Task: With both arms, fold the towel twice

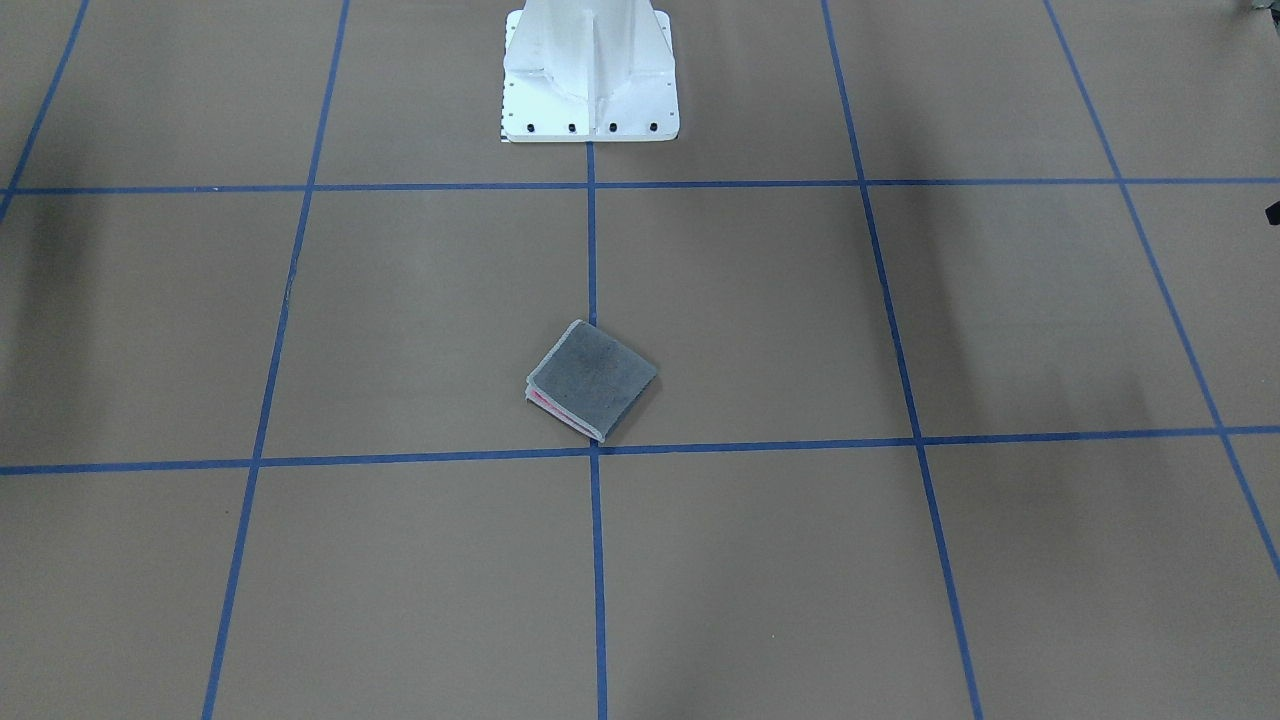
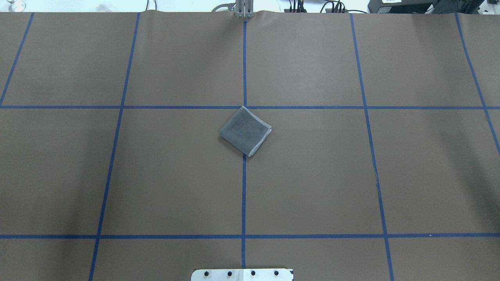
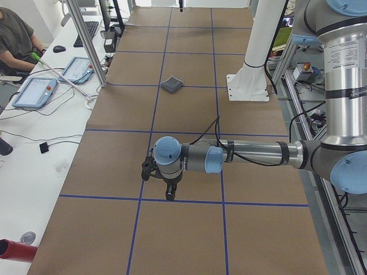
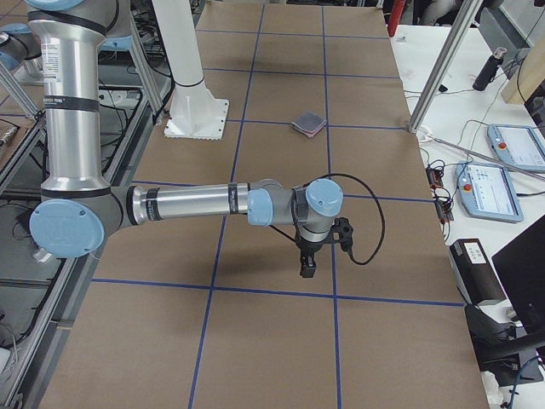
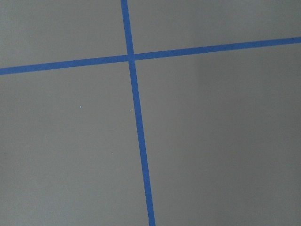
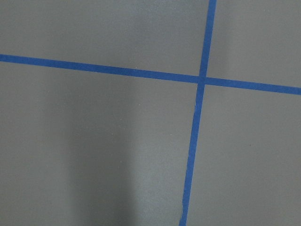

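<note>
The towel (image 1: pixel 590 380) lies folded into a small square near the table's middle, dark grey face up, light edging around it and pink layers showing at one side. It also shows in the overhead view (image 2: pixel 245 131) and both side views (image 3: pixel 171 85) (image 4: pixel 308 124). No arm touches it. My left gripper (image 3: pixel 170 193) hangs low over the table far from the towel, seen only from the left end. My right gripper (image 4: pixel 307 268) hangs likewise at the other end. I cannot tell whether either is open or shut. Both wrist views show only bare mat and blue tape.
The white pedestal base (image 1: pixel 590 90) stands behind the towel. Blue tape lines grid the brown mat (image 2: pixel 312 175). Metal posts (image 3: pixel 86 40) (image 4: pixel 438 72) stand at the table's far edge. A side desk holds tablets (image 3: pixel 34 91), and a person (image 3: pixel 14 40) sits there.
</note>
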Action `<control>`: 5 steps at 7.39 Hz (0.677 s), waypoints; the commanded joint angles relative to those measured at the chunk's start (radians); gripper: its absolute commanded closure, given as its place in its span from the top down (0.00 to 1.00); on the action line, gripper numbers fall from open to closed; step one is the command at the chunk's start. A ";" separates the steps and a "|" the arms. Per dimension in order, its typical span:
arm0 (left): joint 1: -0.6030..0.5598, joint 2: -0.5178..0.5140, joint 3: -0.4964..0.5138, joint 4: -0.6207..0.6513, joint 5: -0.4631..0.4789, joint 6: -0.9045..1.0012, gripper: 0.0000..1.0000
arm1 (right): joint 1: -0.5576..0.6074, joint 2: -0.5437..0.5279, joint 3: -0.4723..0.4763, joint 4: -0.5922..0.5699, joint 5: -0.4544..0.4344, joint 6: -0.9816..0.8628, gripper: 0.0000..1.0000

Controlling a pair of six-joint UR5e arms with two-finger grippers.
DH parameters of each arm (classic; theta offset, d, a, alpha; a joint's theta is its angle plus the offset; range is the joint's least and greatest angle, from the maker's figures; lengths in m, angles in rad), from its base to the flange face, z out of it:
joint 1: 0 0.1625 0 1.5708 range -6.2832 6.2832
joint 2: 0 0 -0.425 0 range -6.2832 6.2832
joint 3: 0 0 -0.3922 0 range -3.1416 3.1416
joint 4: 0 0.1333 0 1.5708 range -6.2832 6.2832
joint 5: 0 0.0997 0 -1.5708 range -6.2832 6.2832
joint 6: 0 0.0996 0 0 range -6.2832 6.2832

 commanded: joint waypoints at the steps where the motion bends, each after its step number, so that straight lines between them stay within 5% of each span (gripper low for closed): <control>1: -0.018 0.001 0.011 -0.001 -0.002 0.002 1.00 | 0.000 0.000 -0.001 0.000 -0.002 0.005 1.00; 5: -0.016 -0.009 -0.012 -0.012 -0.007 0.002 1.00 | 0.000 0.000 0.001 0.000 -0.002 0.005 1.00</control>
